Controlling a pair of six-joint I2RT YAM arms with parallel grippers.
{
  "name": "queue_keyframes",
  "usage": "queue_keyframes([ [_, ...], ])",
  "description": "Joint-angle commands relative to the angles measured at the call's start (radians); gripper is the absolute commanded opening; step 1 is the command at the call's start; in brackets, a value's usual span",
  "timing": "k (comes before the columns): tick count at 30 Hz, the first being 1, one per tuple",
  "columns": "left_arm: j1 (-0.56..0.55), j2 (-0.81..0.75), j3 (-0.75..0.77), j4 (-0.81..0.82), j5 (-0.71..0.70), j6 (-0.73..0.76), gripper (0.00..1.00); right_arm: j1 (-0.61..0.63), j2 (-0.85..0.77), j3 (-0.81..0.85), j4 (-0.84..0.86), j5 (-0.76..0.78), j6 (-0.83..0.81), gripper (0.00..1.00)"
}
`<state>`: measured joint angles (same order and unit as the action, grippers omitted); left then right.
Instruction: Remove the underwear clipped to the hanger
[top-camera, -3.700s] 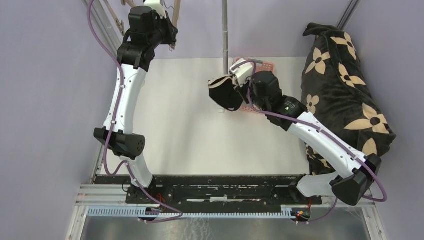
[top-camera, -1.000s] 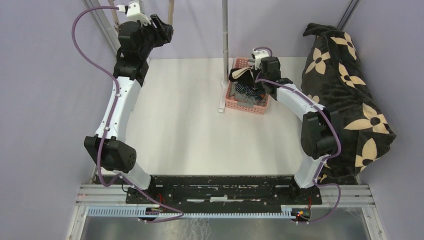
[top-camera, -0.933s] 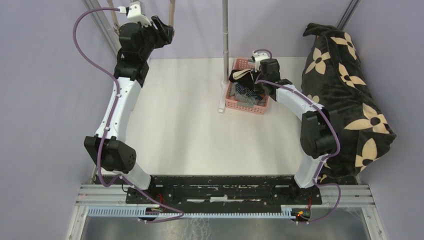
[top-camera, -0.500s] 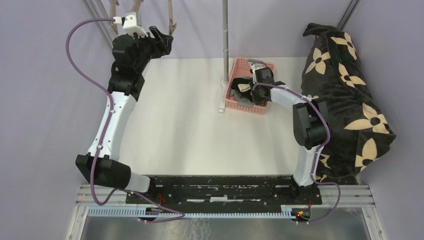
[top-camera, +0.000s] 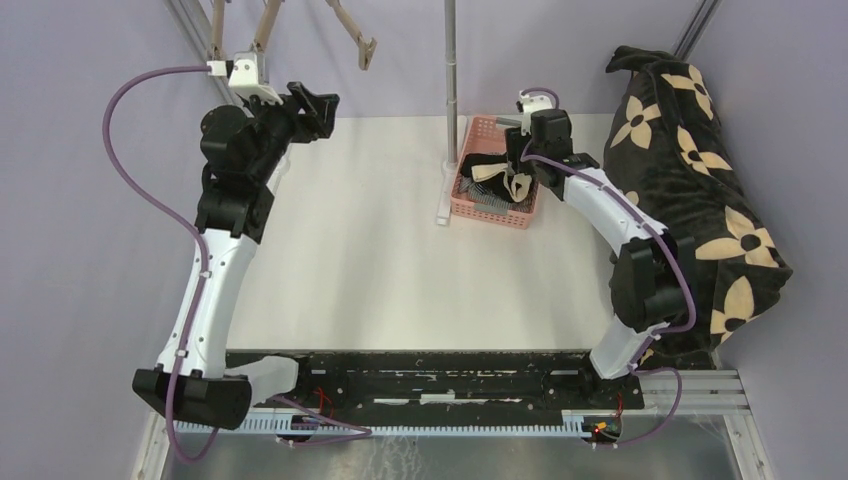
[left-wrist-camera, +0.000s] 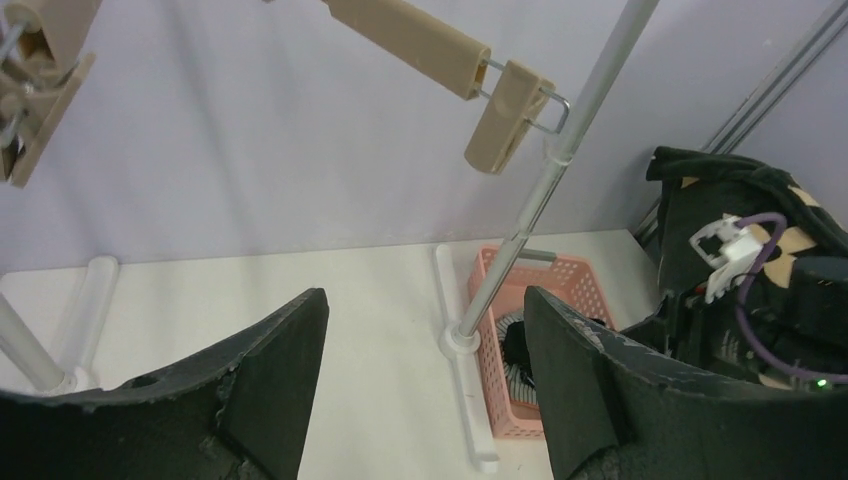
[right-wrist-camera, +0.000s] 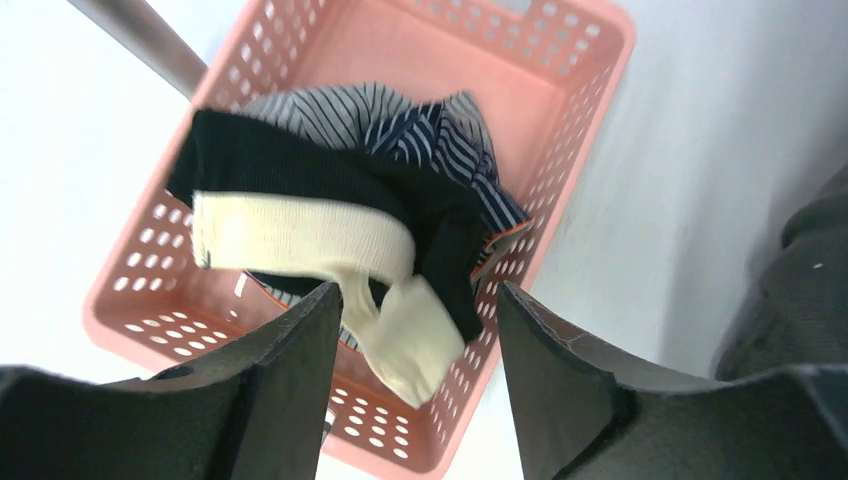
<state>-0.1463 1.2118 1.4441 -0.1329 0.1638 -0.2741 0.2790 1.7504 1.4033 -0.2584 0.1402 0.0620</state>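
Left arm (top-camera: 215, 270) reaches high toward the hanger clips (left-wrist-camera: 505, 115), left gripper (left-wrist-camera: 425, 300) spread wide, holding nothing; right arm (top-camera: 610, 210) bends over the pink basket (right-wrist-camera: 590, 60), right gripper (right-wrist-camera: 420, 290) parted above the underwear (right-wrist-camera: 330, 190) heaped inside

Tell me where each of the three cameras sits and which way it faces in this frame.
Top external: above and behind the bases, looking down on the table; both arms show whole, left gripper and right gripper.
Left wrist: on the raised left arm, facing the back wall, a hanger clip and the pole; its own open fingers frame the bottom.
Right wrist: looking straight down into the pink basket holding underwear; own fingers at the bottom.
Shared: all three show the basket.
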Motion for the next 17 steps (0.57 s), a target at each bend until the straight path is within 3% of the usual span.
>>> queue_keyframes([
  [1, -0.002, -0.091, -0.094, 0.012, -0.014, 0.088, 0.78, -0.004, -0.079, 0.025, 0.031, 0.020, -0.013, 0.66],
  [4, -0.001, -0.165, -0.201, 0.027, -0.064, 0.119, 0.79, -0.004, -0.132, 0.004, 0.012, 0.024, -0.013, 0.63],
  [11, -0.002, -0.287, -0.369, -0.025, -0.201, 0.181, 0.80, -0.004, -0.378, -0.197, 0.158, 0.119, -0.035, 0.70],
  [14, -0.002, -0.305, -0.422, -0.041, -0.213, 0.168, 0.80, -0.004, -0.427, -0.201, 0.143, 0.149, -0.058, 0.64],
  [17, -0.001, -0.328, -0.486, -0.020, -0.219, 0.134, 0.80, -0.004, -0.453, -0.209, 0.141, 0.168, -0.073, 0.71],
])
